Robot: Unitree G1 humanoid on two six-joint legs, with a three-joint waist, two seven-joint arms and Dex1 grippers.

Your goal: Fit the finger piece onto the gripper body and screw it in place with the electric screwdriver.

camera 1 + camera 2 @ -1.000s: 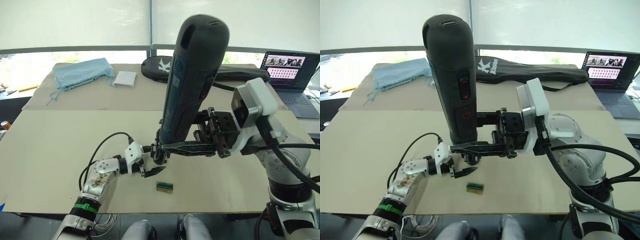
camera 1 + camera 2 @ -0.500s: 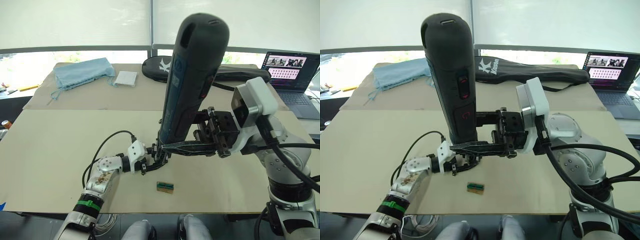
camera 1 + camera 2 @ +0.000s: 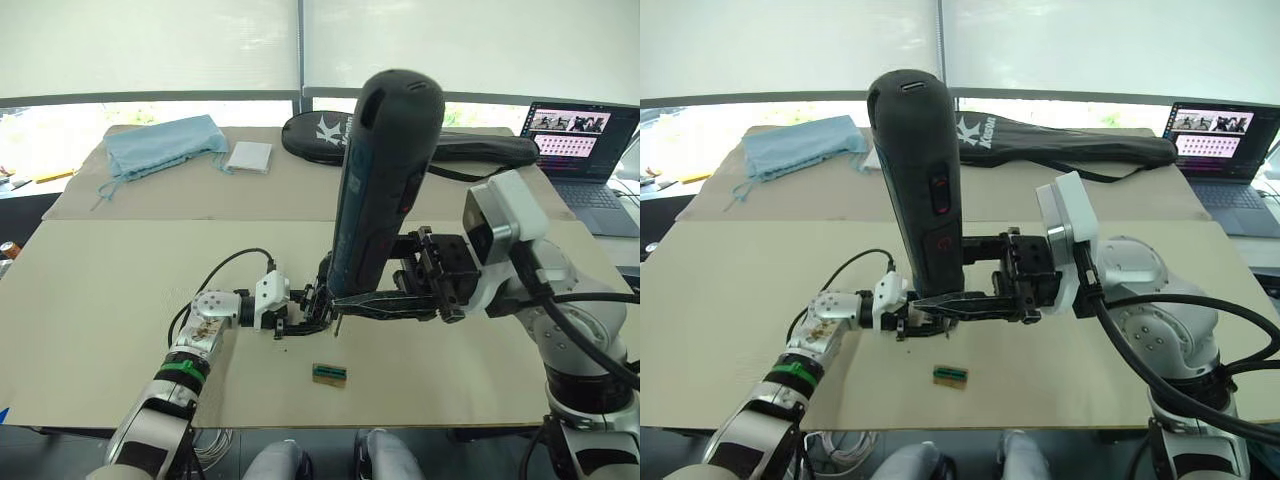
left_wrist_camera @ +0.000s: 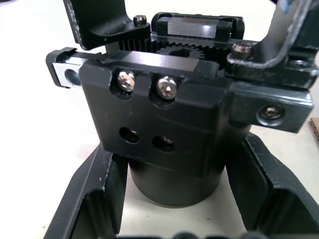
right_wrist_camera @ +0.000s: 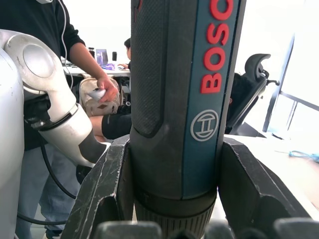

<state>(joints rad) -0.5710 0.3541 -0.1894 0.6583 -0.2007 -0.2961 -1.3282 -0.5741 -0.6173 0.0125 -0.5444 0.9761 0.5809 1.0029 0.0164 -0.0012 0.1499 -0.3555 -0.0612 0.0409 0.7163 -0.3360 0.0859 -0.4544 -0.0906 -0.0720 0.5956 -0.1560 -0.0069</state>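
Left gripper (image 3: pixel 300 322) closed around the gripper body (image 4: pixel 164 124), black fingers (image 4: pixel 94 199) pressed against either side of its round cylindrical base, holding it upright on the worktop (image 3: pixel 100 300) near the middle of the front half. On top of the gripper body, a toothed gear between bracket parts, several silver screws in its face, two bare holes below them. Finger piece: cannot tell it apart from the other black parts here.

Right gripper (image 3: pixel 970 305) clamped on the electric screwdriver (image 3: pixel 385 180), one finger (image 5: pixel 107 189) on each side of the barrel just above the ribbed collar, red lettering running along the blue strip. Screwdriver held nearly upright, leaning slightly, its thin metal bit (image 3: pixel 338 325) pointing down right beside the gripper body and the left gripper; whether the bit touches a screw, cannot tell.

Small green-and-tan box (image 3: pixel 329 373) lying flat on the worktop, nearer the front edge, just in front of the two grippers and apart from them; contents not visible.

Toward the far edge: pale blue cloth bag (image 3: pixel 165 143) at the far left corner, white folded cloth (image 3: pixel 249 157) just beside it, long black racket bag (image 3: pixel 1060 145) with white lettering along the far edge. Open laptop (image 3: pixel 578 150) at the far right corner, screen lit.
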